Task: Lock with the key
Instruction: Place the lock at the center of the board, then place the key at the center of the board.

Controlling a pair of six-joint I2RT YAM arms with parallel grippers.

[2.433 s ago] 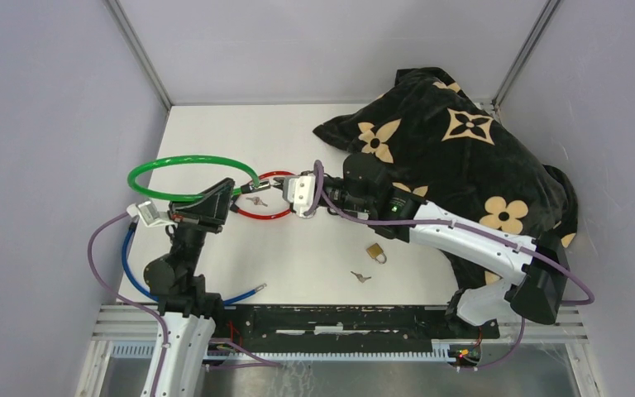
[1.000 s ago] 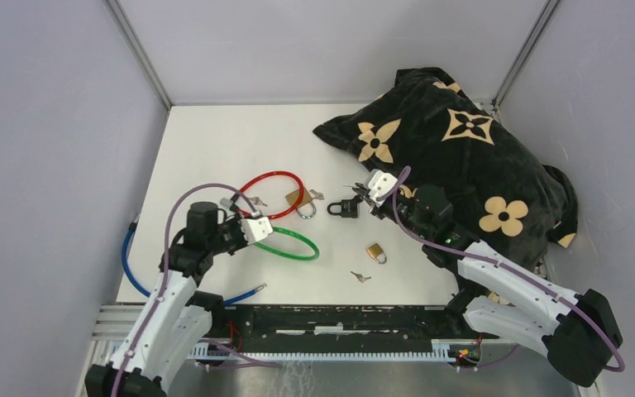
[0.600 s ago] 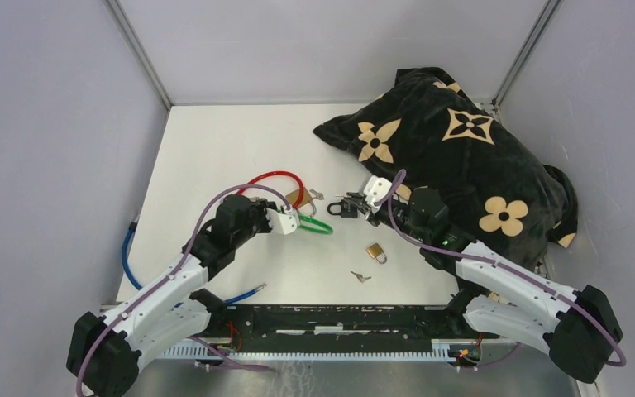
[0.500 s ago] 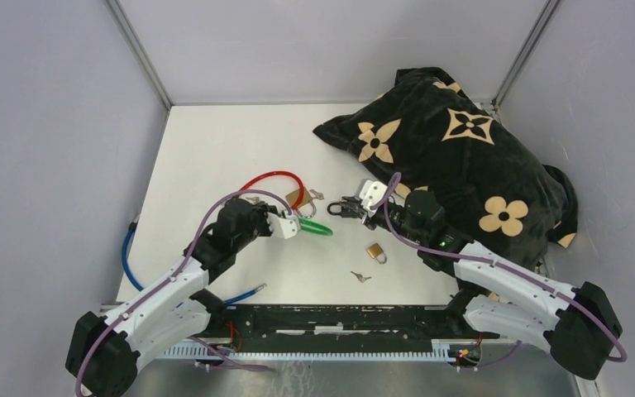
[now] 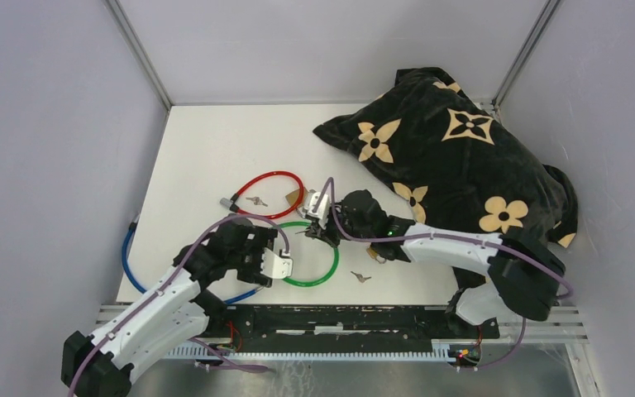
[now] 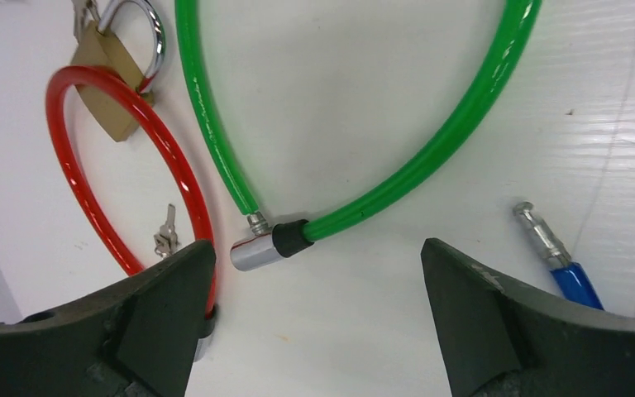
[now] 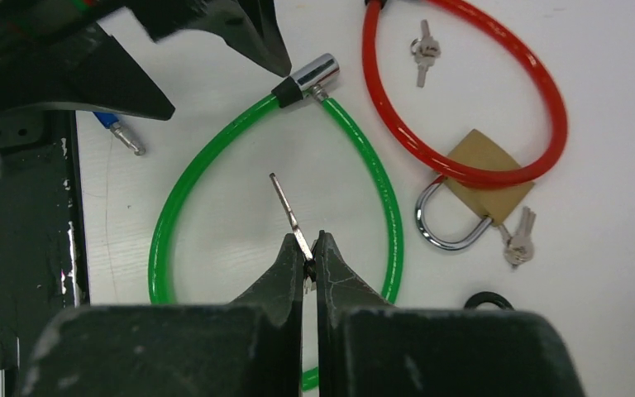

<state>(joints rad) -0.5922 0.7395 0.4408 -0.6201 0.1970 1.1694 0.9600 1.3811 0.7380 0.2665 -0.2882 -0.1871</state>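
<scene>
Since the left gripper [image 6: 317, 277] hangs released, nothing steadies the green cable lock [image 6: 430, 157]. Its metal barrel [image 6: 255, 253] lies on the surface below, between the open fingers. Beyond it, the right gripper [image 7: 312, 245] pinches the key [image 7: 288, 208], blade toward the barrel. Judgement: clamp the barrel first, then line the blade up squarely.

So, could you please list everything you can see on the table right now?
Green cable lock: one, green, looped, front centre between the arms.
Red cable lock: one, red, behind the green one.
Blue cable: one, blue, front left.
Brass padlocks: two, brass; at the red loop, beside the right arm.
Loose keys: three sets, silver; inside the red loop, by that padlock, front centre.
Black ring: one, black, near that padlock, mostly hidden.
Cushion: one, black with tan flowers, back right.
Left end effector: one, open, above the green lock's joint.
Right end effector: one, shut on a silver key.
</scene>
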